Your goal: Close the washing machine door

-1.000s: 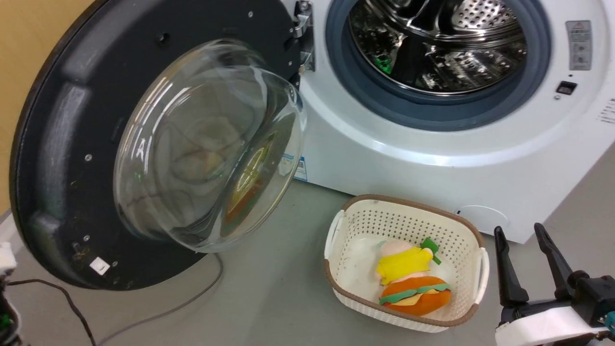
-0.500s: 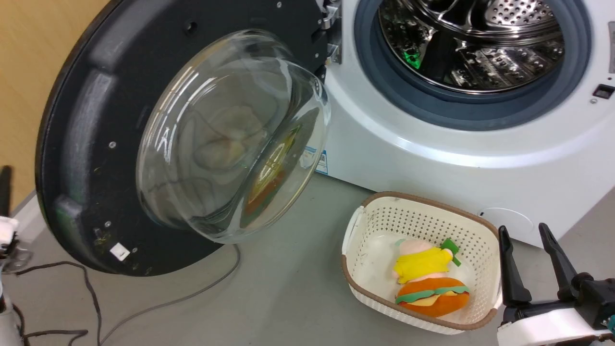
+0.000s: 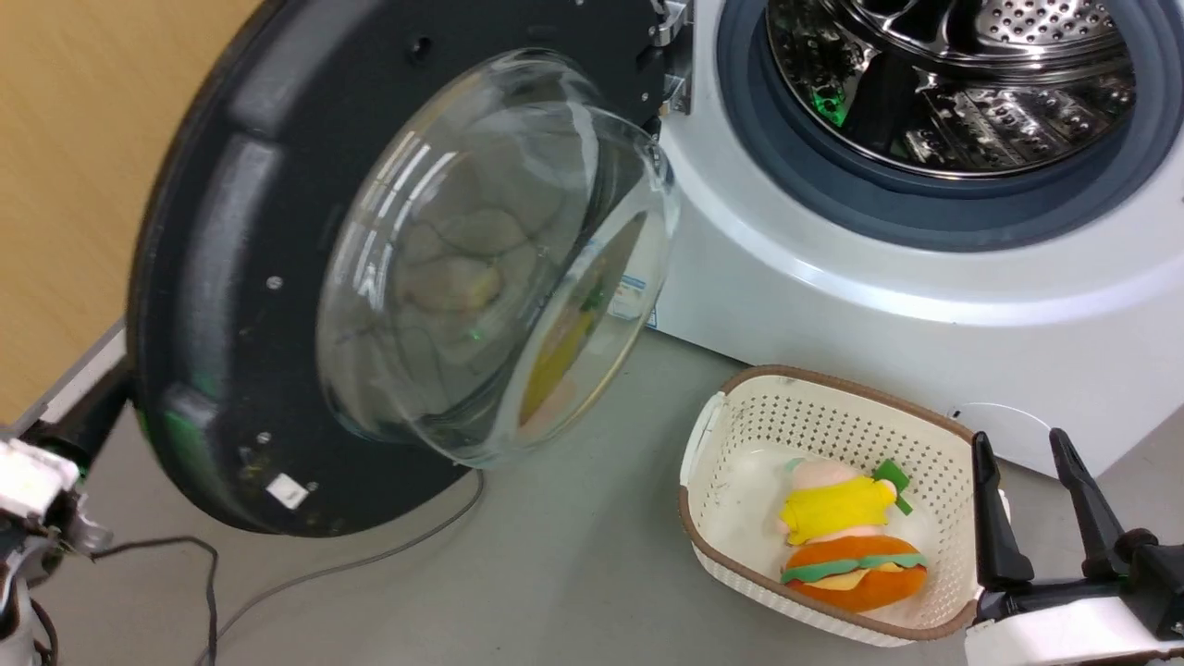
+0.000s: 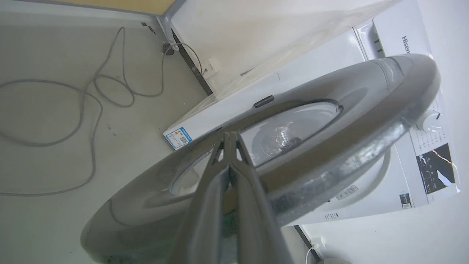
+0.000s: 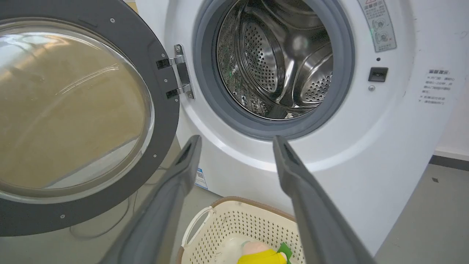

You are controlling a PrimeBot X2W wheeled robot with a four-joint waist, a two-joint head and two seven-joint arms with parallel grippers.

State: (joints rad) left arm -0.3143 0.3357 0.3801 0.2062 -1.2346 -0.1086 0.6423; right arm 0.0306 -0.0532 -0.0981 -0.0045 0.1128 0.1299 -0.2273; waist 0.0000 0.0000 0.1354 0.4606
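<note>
Left wrist view: the washing machine door (image 4: 366, 84) hangs swung wide on its hinge (image 5: 181, 71) at the left of the washing machine (image 3: 879, 305). The left gripper (image 4: 230, 138), jaws clenched on nothing, appears to have its tips against the door's outer face. The smart play is to push out near the free edge, follow the arc, then press firmly so the latch catches. The glass bowl must clear the laundry basket (image 3: 805, 416) on the floor. The right gripper (image 3: 1017, 444) waits with jaws released. Writing: "Hisen", cut off, on the machine top (image 4: 406, 44); the blue sticker (image 4: 178, 136) and warning label (image 5: 377, 25) are too small to read.
</note>
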